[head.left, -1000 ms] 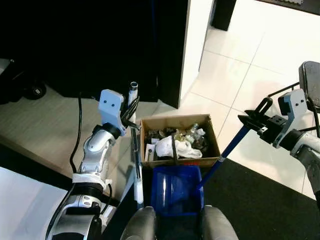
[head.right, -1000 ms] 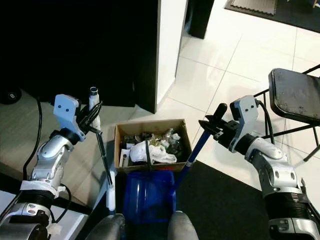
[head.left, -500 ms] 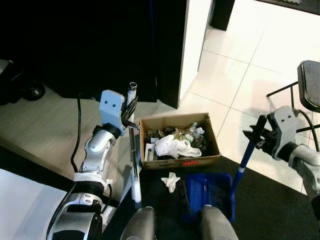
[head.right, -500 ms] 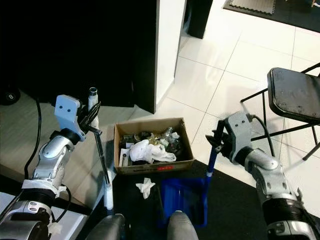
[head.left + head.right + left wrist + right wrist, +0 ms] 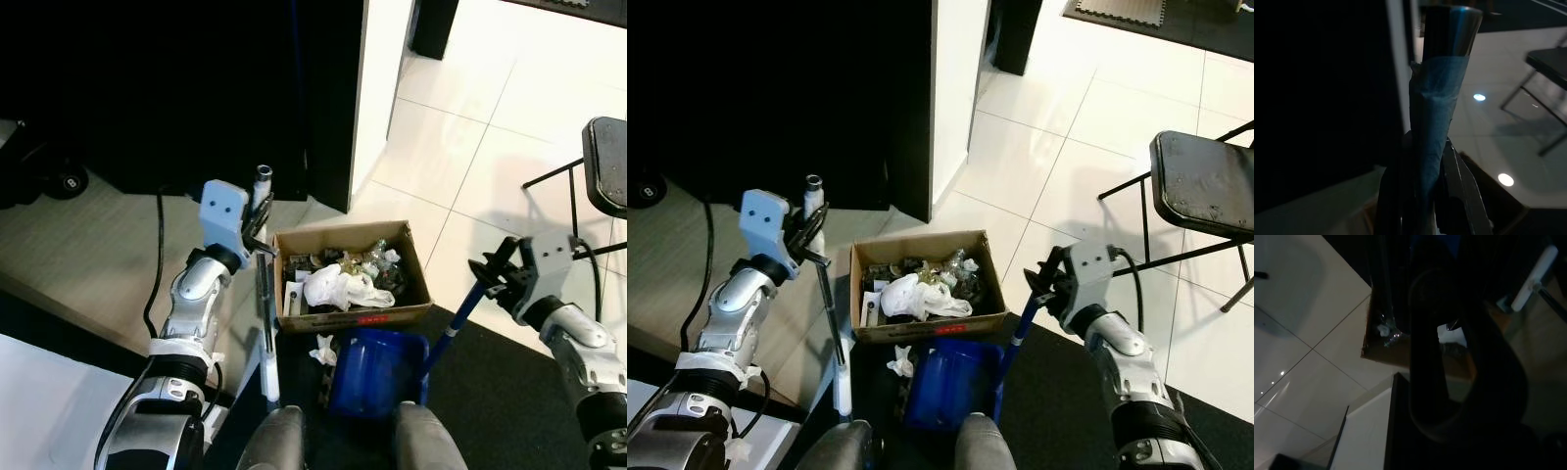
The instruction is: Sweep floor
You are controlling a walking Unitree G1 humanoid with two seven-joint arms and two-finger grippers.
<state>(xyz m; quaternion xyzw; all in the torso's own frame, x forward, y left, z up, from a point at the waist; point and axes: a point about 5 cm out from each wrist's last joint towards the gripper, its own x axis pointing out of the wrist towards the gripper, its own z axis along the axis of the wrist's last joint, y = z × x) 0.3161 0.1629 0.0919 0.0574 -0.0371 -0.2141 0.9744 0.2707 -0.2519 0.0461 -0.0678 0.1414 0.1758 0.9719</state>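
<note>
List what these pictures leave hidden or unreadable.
- Dustpan contents: eye views, the pan's own blue wall hides the inside.
- Cardboard box red label: too small to read.
- Right wrist view: too dark; the black handle covers most of it.

A black folding chair (image 5: 1205, 191) stands on white tiles (image 5: 1087, 117); a dark mat (image 5: 1058, 392) lies nearer — beside it.
</note>
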